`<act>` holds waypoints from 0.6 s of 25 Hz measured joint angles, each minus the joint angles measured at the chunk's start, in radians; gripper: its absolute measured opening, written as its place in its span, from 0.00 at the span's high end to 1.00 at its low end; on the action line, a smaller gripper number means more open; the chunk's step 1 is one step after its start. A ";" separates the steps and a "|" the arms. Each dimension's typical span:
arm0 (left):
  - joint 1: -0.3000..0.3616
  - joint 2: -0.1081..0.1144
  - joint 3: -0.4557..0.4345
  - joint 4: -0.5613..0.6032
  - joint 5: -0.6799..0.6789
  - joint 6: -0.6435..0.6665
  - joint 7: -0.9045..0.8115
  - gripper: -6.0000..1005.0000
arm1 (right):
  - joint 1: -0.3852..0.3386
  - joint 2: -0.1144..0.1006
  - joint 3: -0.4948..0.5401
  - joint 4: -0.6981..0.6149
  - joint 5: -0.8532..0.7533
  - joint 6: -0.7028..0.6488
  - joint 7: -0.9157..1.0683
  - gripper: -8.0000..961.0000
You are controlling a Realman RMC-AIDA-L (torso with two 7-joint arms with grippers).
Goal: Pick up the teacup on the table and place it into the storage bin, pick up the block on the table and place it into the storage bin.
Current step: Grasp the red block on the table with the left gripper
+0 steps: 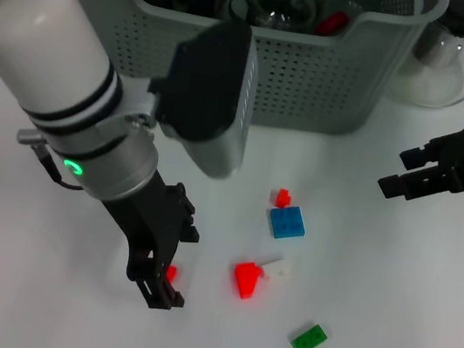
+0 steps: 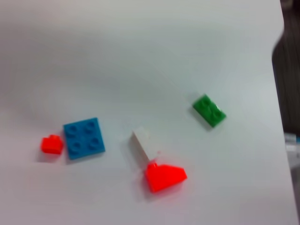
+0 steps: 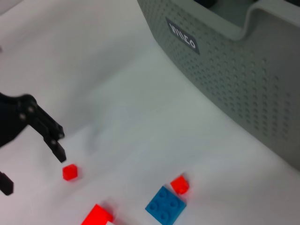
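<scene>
Left gripper (image 1: 164,280): low over table (image 1: 420,327), fingers spread, holding nothing, small red block (image 1: 170,274) between them. Red wedge (image 1: 246,279), blue plate (image 1: 287,222), green brick (image 1: 309,339): loose nearby. Bin (image 1: 336,76): behind. Right gripper (image 1: 397,176): parked rightward, wide open, empty.

From the head view you look steeply down on the white table (image 1: 420,327), with the grey-green perforated plastic storage bin (image 1: 317,82) along the far edge. Your left wrist view faces almost straight down, close over the scattered bricks. Your right wrist view looks obliquely across the table, with the bin's labelled wall close by. All three views share the flat blue square studded brick (image 1: 287,222) (image 2: 84,138) (image 3: 165,206) and the small red brick (image 1: 282,198) (image 2: 51,144) (image 3: 179,184) beside it.
</scene>
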 joint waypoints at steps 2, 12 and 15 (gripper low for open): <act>-0.002 0.000 0.031 -0.017 0.019 -0.024 0.015 0.19 | 0.001 0.007 0.001 0.000 0.000 0.005 0.000 0.24; 0.007 0.000 0.118 -0.085 0.079 -0.137 0.033 0.25 | 0.004 0.023 0.001 0.000 0.007 0.019 0.001 0.24; 0.011 0.000 0.130 -0.093 0.084 -0.151 0.029 0.32 | 0.004 0.023 0.001 0.000 0.008 0.026 0.000 0.24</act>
